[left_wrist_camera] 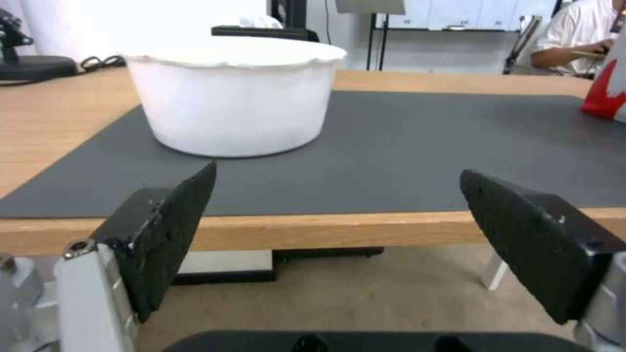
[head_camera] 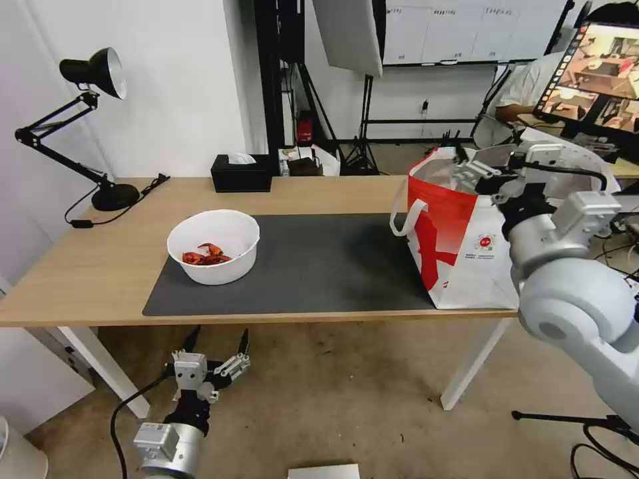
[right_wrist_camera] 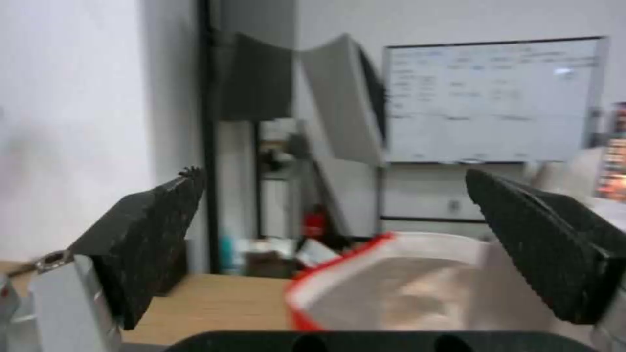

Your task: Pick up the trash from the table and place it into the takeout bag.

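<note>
A white round bowl holding red crayfish shells sits on the left part of the dark grey mat on the light-wood table. In the left wrist view the bowl stands just beyond the table's front edge. My left gripper is open and empty just above table height before that edge, in front of the bowl. The red-and-white takeout bag stands at the table's right end with its foil-lined mouth open. My right gripper is open and empty above the bag's mouth.
A black tissue box sits at the table's back edge. A black desk lamp with its cable stands at the back left corner. Light stands and a whiteboard are behind the table. A monitor is at the far right.
</note>
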